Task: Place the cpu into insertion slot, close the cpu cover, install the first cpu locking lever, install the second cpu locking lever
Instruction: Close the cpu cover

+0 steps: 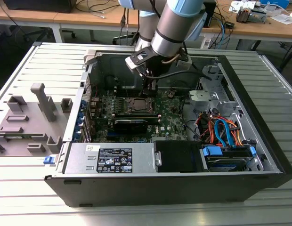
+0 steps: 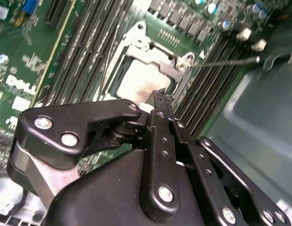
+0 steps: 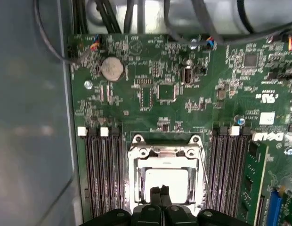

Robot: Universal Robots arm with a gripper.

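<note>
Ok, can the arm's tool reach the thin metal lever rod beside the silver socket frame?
Probably yes: the tool is right at the silver socket frame, and the thin metal lever rod juts out free beside it, nothing covering it.

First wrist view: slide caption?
Shut gripper over the seated cpu, cpu cover lying flat around it.

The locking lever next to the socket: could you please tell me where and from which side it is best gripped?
Probably near its free end: the lever is a thin rod that seems to stand clear over the memory slots there. Come from above, straddling it crosswise.
</note>
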